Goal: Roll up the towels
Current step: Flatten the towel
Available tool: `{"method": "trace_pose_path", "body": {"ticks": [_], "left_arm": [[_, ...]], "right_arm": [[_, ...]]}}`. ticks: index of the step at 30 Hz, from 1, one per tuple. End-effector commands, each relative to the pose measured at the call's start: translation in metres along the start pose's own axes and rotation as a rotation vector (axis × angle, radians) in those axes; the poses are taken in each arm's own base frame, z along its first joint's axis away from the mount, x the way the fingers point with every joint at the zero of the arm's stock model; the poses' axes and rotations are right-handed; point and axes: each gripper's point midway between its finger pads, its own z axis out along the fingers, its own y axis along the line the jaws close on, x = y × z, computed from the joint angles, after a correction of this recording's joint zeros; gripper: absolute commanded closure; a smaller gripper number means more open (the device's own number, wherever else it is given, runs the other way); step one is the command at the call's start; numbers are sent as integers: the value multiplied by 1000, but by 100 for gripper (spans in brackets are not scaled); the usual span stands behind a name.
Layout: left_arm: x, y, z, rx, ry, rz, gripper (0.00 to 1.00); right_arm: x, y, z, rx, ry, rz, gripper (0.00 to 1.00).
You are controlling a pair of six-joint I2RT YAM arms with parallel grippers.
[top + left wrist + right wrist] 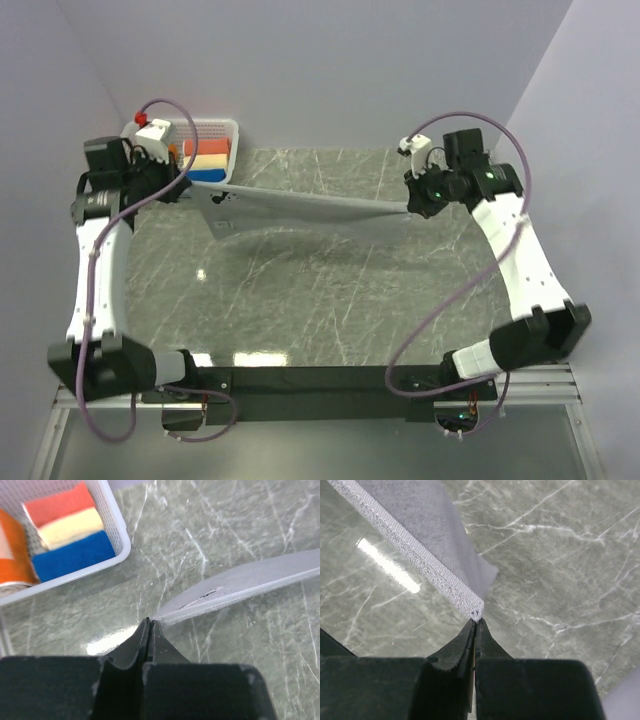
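Note:
The grey towel (300, 207) hangs stretched in the air above the marble table, held at both ends. My left gripper (188, 188) is shut on its left corner; in the left wrist view the towel (240, 585) runs from the closed fingertips (148, 621) off to the right. My right gripper (412, 207) is shut on the right corner; in the right wrist view the hemmed edge (420, 555) rises up-left from the pinched tips (476, 620). An orange roll (12, 550), perhaps the orange towel, lies in the basket.
A white mesh basket (222, 128) stands at the back left, just behind my left gripper, holding red (57, 502), cream (70, 526) and blue (72, 555) rolls. The towel's shadow falls on the marble table (320, 290). Pale walls close in on three sides.

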Motion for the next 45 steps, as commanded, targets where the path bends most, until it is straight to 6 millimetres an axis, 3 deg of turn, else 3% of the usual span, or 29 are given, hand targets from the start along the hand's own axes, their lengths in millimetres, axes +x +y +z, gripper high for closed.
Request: {"method": "trace_pose_path", "body": {"ticks": [1, 3, 7, 11, 17, 21, 22, 23, 24, 27, 31, 33, 34, 38, 41, 44, 45], "left_arm": [[-8, -13, -41, -33, -80, 72, 100], [-8, -24, -60, -38, -101, 84, 100], [-2, -41, -79, -24, -107, 84, 100], [10, -49, -79, 13, -62, 60, 100], [43, -26, -38, 18, 28, -13, 100], [71, -8, 3, 40, 87, -65, 100], [80, -5, 12, 49, 98, -81, 99], [80, 1, 21, 47, 84, -77, 99], [95, 6, 36, 56, 115, -105, 99], [107, 19, 67, 74, 130, -112, 99], [110, 36, 99, 88, 131, -111, 99], [115, 42, 113, 96, 147, -127, 99], [107, 46, 117, 96, 130, -113, 99], [104, 50, 124, 111, 148, -87, 99], [103, 45, 114, 126, 162, -41, 99], [105, 33, 92, 153, 174, 38, 100], [115, 27, 86, 171, 196, 45, 99]], "right_arm": [[12, 13, -35, 20, -48, -62, 100], [16, 22, -47, 16, -68, -74, 100], [23, 39, -77, 29, -121, -99, 100], [29, 38, -77, 39, -105, -96, 100], [35, 21, -25, -3, -22, -57, 100], [34, 8, 20, -47, 22, -25, 100], [35, 2, 40, -60, 41, -12, 100], [35, -1, 49, -64, 51, -8, 100], [31, -5, 57, -66, 52, -4, 100], [35, -20, 99, -91, 98, 23, 100], [29, -38, 133, -82, 113, 24, 100], [21, -48, 140, -65, 107, 21, 100], [24, -52, 149, -67, 123, 24, 100], [17, -63, 151, -54, 123, 13, 100], [13, -65, 143, -50, 119, 2, 100], [22, -56, 133, -74, 134, -33, 100], [23, -53, 126, -77, 130, -43, 100]]}}
